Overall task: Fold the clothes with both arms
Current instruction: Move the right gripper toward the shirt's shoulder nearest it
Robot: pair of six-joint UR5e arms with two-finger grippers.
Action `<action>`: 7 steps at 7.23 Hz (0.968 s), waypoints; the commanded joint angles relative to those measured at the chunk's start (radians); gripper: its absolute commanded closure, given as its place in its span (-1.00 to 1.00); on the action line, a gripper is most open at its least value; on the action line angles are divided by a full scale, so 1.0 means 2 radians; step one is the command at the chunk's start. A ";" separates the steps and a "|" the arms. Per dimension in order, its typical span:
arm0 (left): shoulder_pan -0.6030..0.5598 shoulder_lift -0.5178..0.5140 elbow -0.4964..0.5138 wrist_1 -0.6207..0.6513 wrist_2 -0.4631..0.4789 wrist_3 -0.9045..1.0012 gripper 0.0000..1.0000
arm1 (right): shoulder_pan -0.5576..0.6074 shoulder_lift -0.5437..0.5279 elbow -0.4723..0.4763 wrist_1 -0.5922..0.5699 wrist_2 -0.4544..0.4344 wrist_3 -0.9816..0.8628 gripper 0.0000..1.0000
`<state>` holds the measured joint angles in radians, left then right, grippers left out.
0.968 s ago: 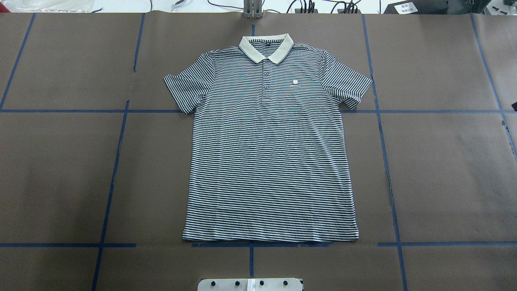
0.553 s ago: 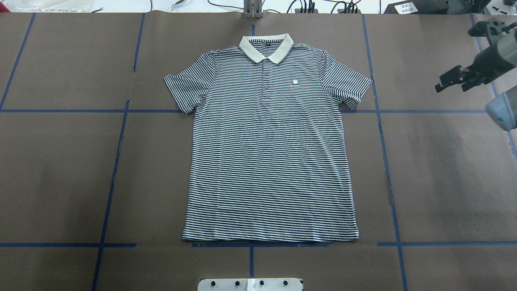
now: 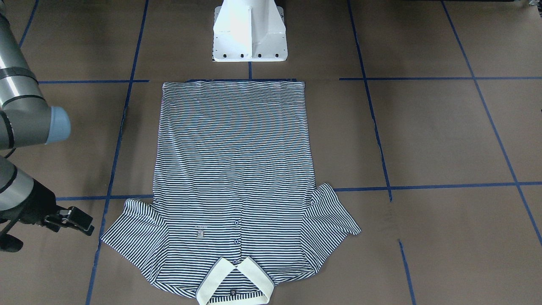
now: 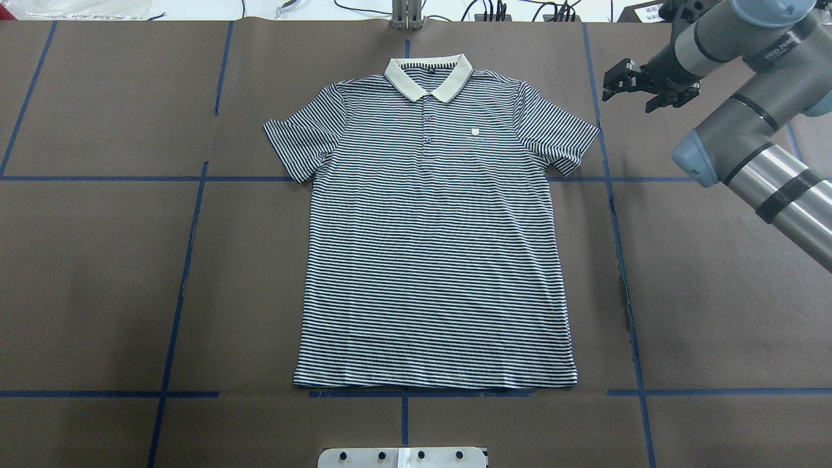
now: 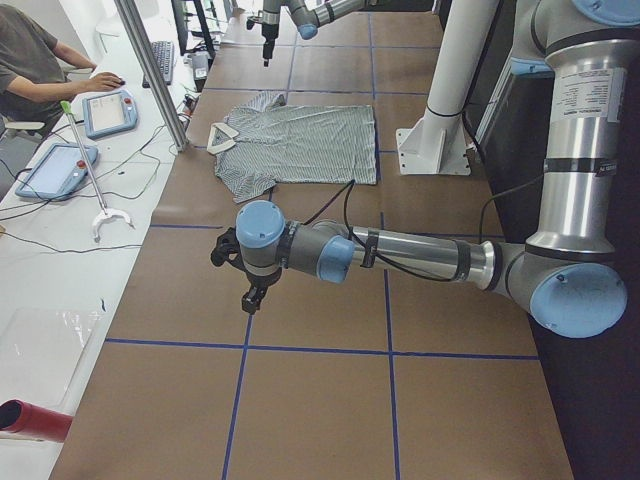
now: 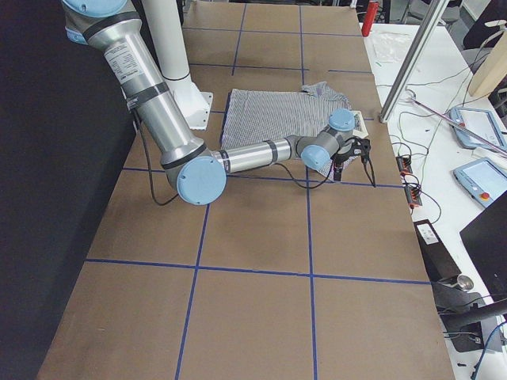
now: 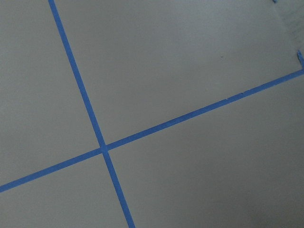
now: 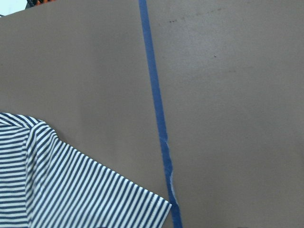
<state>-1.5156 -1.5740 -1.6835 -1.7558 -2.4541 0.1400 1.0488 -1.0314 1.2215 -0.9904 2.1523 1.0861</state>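
Observation:
The striped polo shirt (image 4: 432,234) lies flat and face up on the brown table, collar (image 4: 429,75) at the far side, both sleeves spread. My right gripper (image 4: 630,88) hovers open and empty just right of the shirt's right sleeve (image 4: 562,140); it also shows in the front-facing view (image 3: 89,224). The right wrist view catches that sleeve's corner (image 8: 71,185) beside a blue tape line (image 8: 156,109). My left gripper (image 5: 250,292) hangs over bare table far to the shirt's left, empty but seen only from the side, so I cannot tell whether it is open or closed. The left wrist view holds only table and crossing tape (image 7: 103,149).
Blue tape lines grid the brown table cover (image 4: 715,292). The white pedestal base (image 3: 250,34) stands at the near edge by the shirt's hem. A white bench with touch pendants (image 5: 105,110), cables and a seated person (image 5: 30,60) runs along the far side.
The right arm came in from the right edge and swung farther and leftward, its gripper now close to the shirt's right sleeve. The shirt has not moved.

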 commanded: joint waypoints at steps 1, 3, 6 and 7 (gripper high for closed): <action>0.000 0.007 0.002 -0.020 0.000 0.001 -1.00 | -0.021 0.019 -0.035 0.000 -0.015 0.042 -0.68; 0.000 0.009 0.000 -0.020 0.000 0.001 -1.00 | -0.021 0.027 -0.062 -0.002 -0.016 0.038 -0.50; 0.000 0.017 0.003 -0.039 -0.001 0.001 -1.00 | -0.028 0.032 -0.072 -0.001 -0.018 0.037 -0.36; 0.000 0.017 0.003 -0.039 0.000 0.001 -1.00 | -0.030 0.032 -0.075 -0.001 -0.019 0.036 -0.35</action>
<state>-1.5156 -1.5446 -1.6775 -1.8279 -2.4550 0.1420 0.9947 -0.9699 1.0785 -0.9925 2.1166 1.1595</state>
